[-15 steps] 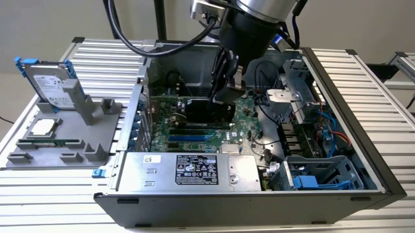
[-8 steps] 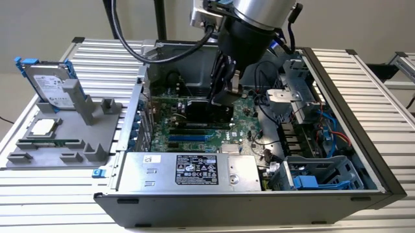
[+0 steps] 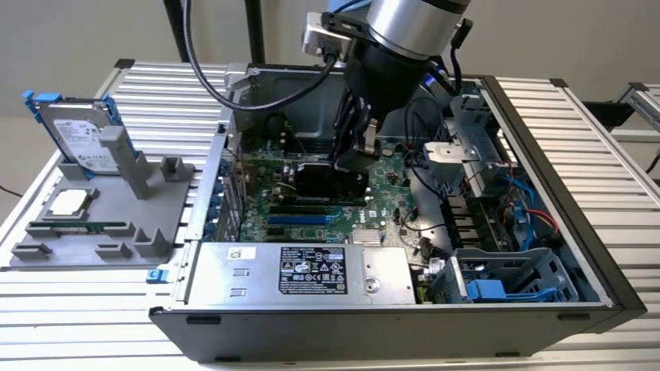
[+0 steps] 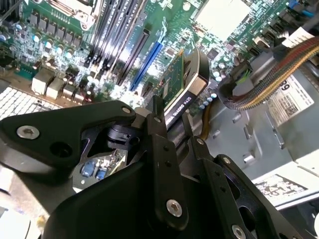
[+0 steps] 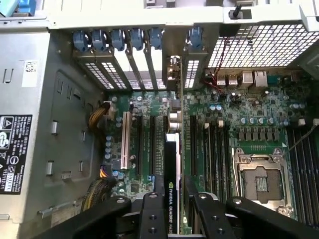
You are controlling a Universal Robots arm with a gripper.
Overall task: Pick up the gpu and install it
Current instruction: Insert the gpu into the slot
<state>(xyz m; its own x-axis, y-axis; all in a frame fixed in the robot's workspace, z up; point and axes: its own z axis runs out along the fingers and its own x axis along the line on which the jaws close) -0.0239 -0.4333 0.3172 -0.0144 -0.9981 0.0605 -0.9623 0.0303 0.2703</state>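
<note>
Second wrist view: the black fingers (image 4: 158, 130) are clamped on the top edge of the gpu (image 4: 185, 84), one on each face, and the card stands on edge below them, its black cooler on one face and the green board on the other. The gripper (image 4: 169, 124) sits directly over the card, and the card's lower edge faces the motherboard (image 4: 60, 55), beside a blue slot (image 4: 147, 64); whether it is fully seated I cannot tell.

In the first wrist view the same gripper (image 5: 173, 199) pinches the gpu (image 5: 171, 164), seen edge-on as a narrow black strip running between the long slots of the motherboard (image 5: 234, 114). The card's far end reaches the row of rear slot covers with blue clips (image 5: 114, 40). The empty processor socket (image 5: 261, 181) lies well apart from the card.

From the exterior view, the gripper (image 3: 356, 158) is lowered into the open computer case (image 3: 577, 232), roughly at its centre. The power supply (image 3: 299, 270) lies at six o'clock from the gripper. A grey holder tray (image 3: 62, 251) sits outside the case at nine o'clock, with a hard drive (image 3: 77, 135) in a blue frame standing in it at about ten o'clock.
</note>
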